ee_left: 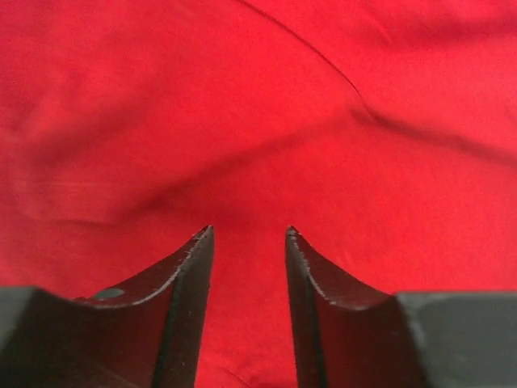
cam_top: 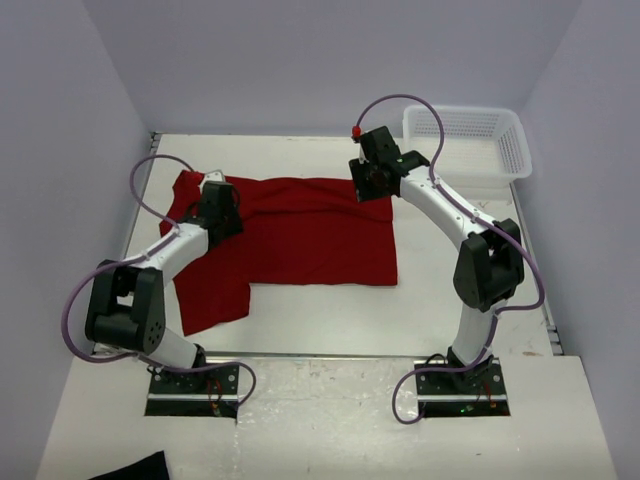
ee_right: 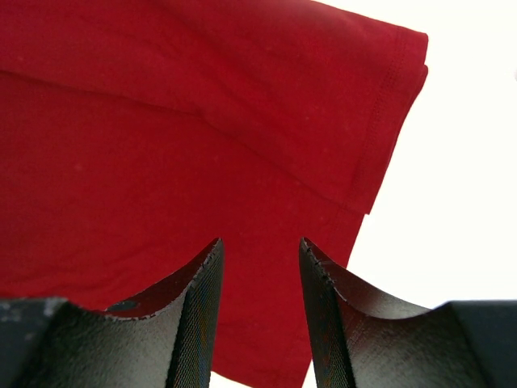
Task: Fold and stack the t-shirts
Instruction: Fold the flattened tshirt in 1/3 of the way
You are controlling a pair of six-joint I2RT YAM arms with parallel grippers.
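1. Pale walls enclosed a white desk (cam_top: 320, 320) in the top view, where the dark red t-shirt (cam_top: 310, 235) lay spread across its middle. The left jaws hung over the shirt's far left part and the right jaws over its far right corner. From there I could not tell how wide either pair stood. A white mesh basket (cam_top: 470, 150) sat at the desk's far right.
2. Seen from the left wrist, the jaws stood moderately apart and gripped nothing. Creased red cloth filled the view beyond them and showed through the gap.
3. Seen from the right wrist, the jaws stood moderately apart and empty, above the shirt near its stitched hem (ee_right: 388, 129). Bare desk lay to the right.
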